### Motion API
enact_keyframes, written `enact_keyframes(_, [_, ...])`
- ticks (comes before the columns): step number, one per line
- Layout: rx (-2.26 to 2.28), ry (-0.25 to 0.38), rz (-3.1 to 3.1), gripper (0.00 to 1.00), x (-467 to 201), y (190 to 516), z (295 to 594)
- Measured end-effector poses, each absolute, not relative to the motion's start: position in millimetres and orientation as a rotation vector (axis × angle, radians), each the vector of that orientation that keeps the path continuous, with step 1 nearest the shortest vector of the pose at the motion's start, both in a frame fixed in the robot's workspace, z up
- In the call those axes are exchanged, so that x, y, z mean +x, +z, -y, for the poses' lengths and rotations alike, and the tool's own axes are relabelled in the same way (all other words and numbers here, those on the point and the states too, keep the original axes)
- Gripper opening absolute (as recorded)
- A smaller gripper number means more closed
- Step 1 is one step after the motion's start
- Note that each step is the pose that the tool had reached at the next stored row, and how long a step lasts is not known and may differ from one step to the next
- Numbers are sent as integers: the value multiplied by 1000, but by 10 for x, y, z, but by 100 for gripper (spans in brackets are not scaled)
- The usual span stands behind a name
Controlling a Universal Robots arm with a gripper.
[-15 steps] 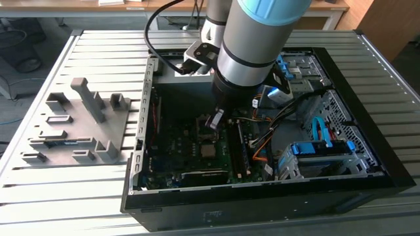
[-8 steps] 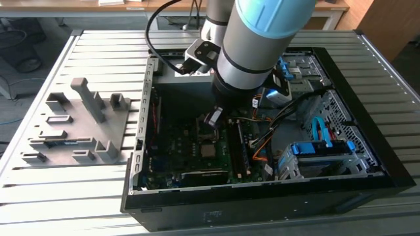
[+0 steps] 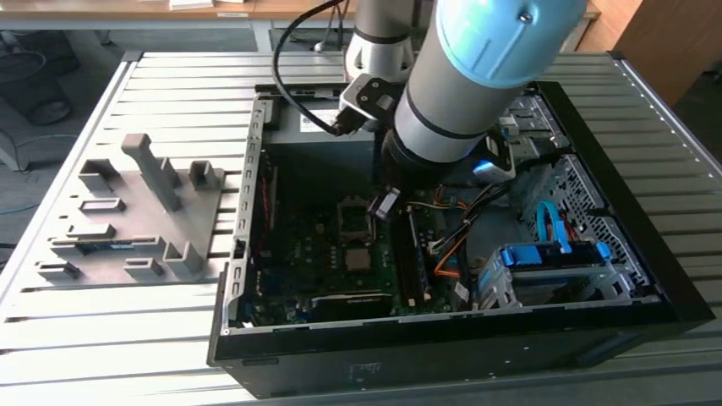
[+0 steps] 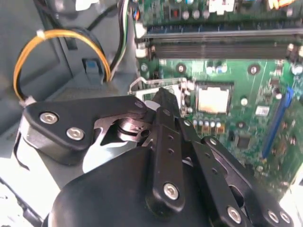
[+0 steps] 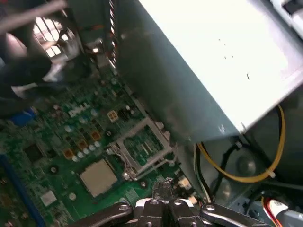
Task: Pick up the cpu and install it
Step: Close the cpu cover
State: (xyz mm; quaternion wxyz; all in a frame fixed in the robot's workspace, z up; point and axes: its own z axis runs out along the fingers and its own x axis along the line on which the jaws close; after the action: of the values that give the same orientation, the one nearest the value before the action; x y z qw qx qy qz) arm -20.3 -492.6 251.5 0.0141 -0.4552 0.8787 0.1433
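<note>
The cpu [image 3: 358,258] is a small pale square chip lying flat on the green motherboard [image 3: 299,254] inside the open computer case. It appears in both wrist views [image 4: 213,99] [image 5: 98,177], set in a dark surround. Beside it is the metal-framed socket [image 3: 354,216] [image 5: 142,147], which my fingers partly cover in the second wrist view [image 4: 142,85]. My gripper [image 3: 384,205] [image 4: 163,97] [image 5: 164,191] hangs low over the socket's edge, a short way from the cpu. Its fingers are drawn together and nothing shows between them.
The grey power-supply box [image 5: 208,61] stands close beside the gripper, with a yellow cable loop [image 4: 61,38] under it. Memory slots [image 4: 218,45] and a blue slot [image 4: 277,118] border the board. A drive cage with blue parts [image 3: 553,258] fills the exterior view's right. A grey fixture [image 3: 135,211] lies outside the case.
</note>
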Motion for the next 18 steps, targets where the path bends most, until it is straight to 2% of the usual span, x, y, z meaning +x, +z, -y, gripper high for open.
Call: enact_keyframes(18, [-1398,451,-2748,10,-130,2189,4674])
